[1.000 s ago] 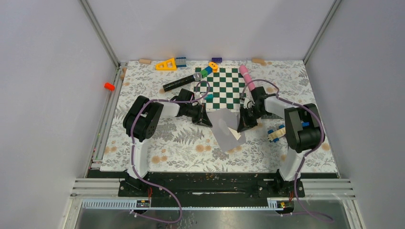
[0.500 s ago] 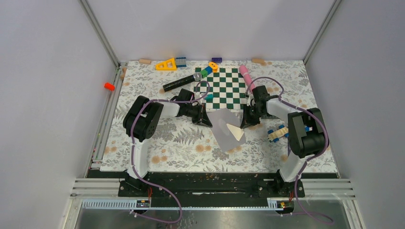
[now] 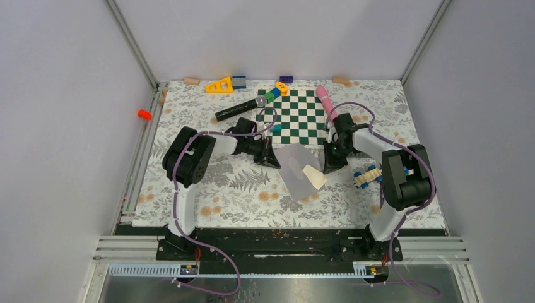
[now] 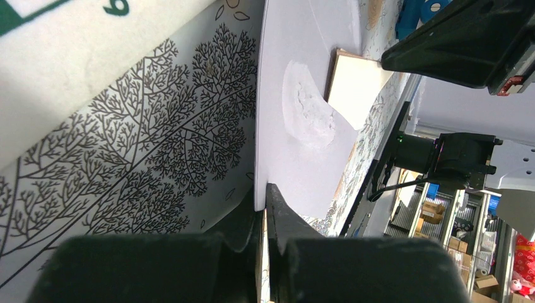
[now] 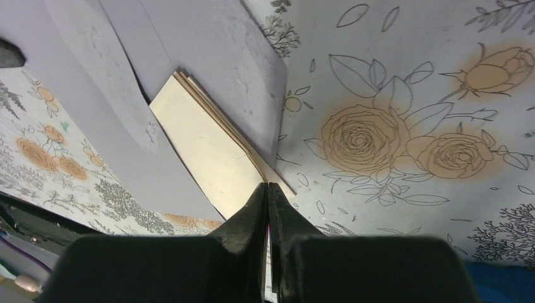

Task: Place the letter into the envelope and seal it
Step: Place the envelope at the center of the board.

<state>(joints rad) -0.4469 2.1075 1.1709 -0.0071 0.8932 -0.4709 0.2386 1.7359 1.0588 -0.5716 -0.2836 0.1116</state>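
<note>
The light grey envelope [image 3: 294,165] lies on the floral cloth, its flap spread toward the right. My left gripper [image 3: 273,161] is shut on its left corner, and the left wrist view shows the envelope [image 4: 303,82] edge pinched between the jaws of that gripper [image 4: 262,197]. The cream folded letter [image 3: 313,175] sticks out of the envelope's right side. In the right wrist view the letter [image 5: 208,142] lies partly under the envelope [image 5: 189,50]. My right gripper [image 3: 329,166] is shut, and this gripper [image 5: 268,187] has its tips on the letter's outer corner with the paper pinched between the jaws.
A green-and-white checkerboard [image 3: 293,117] lies just behind the envelope, with a black microphone [image 3: 240,109], a pink cylinder [image 3: 325,101] and coloured blocks [image 3: 274,93] around it. A small wheeled toy [image 3: 367,175] sits right of my right gripper. A yellow triangle [image 3: 219,85] lies at the back.
My right gripper has moved a little to the right, and its arm has swung a little right. More of the letter shows now. The left gripper has kept its hold and place.
</note>
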